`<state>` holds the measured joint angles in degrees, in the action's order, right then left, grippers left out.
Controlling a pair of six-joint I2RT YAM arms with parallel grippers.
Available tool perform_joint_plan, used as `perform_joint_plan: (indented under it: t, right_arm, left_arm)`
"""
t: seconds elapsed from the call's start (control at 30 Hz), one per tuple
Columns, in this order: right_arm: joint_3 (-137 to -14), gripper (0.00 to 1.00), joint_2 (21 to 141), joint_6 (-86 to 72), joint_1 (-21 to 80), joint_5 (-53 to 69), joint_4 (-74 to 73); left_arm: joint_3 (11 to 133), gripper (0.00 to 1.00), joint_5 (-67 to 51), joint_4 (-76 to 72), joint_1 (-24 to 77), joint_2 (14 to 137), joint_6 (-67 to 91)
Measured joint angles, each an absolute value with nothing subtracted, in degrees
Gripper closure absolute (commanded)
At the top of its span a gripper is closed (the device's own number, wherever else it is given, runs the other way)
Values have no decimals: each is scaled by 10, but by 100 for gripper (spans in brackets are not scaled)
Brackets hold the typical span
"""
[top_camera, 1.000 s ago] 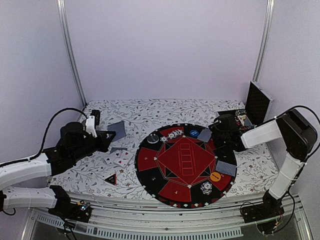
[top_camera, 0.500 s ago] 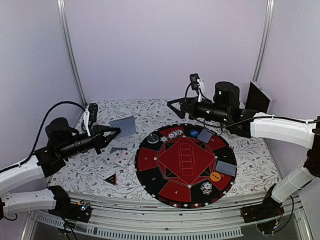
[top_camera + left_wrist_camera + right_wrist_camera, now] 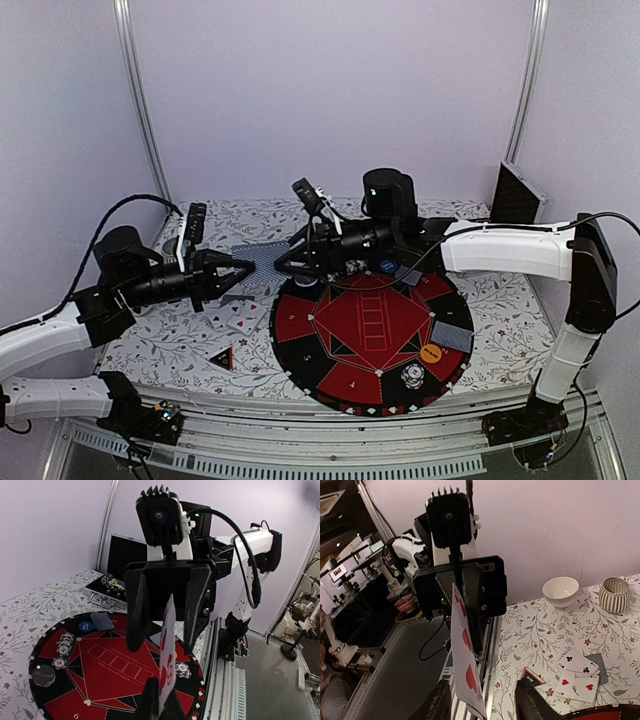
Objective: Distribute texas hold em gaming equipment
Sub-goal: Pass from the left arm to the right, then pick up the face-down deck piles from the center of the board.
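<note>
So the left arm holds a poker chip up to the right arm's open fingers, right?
Not a chip: the left wrist view shows the left gripper pinching a playing card. It does hold it up to the open right gripper.

Loose cards [image 3: 236, 318] and a triangle [image 3: 222, 358] lie on the table [image 3: 300, 222] left of the mat [image 3: 365, 320].

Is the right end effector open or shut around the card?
Open: the right end effector has its fingers apart on either side of the card, which the left end effector pinches.
</note>
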<state>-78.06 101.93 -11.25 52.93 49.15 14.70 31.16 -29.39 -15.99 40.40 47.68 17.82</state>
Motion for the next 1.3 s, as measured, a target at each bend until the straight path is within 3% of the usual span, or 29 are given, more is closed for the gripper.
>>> perform_joint_plan:
  t: [0.03,0.07,0.2,0.3,0.4,0.67,0.9,1.3]
  right_arm:
    - [-782,93,1023,-116,529,501,148]
    - [-783,97,1025,-116,530,508,150]
    - [-783,98,1026,-119,530,516,150]
    - [-772,98,1023,-125,524,509,157]
    - [-742,98,1005,-139,512,493,159]
    - [-603,98,891,-185,416,422,142]
    - [-588,98,844,-152,385,377,81]
    - [-545,98,809,-102,381,376,43]
  left_arm:
    - [312,100,-295,-160,406,480,178]
    - [312,100,-296,-160,408,482,179]
    - [312,100,-302,-160,411,489,180]
    - [318,38,-299,-153,412,495,179]
    - [329,4,-276,-131,414,508,182]
    - [429,2,-137,30,408,600,197]
    - [570,2,-20,198,361,782,190]
    - [625,2,4,348,303,1015,144]
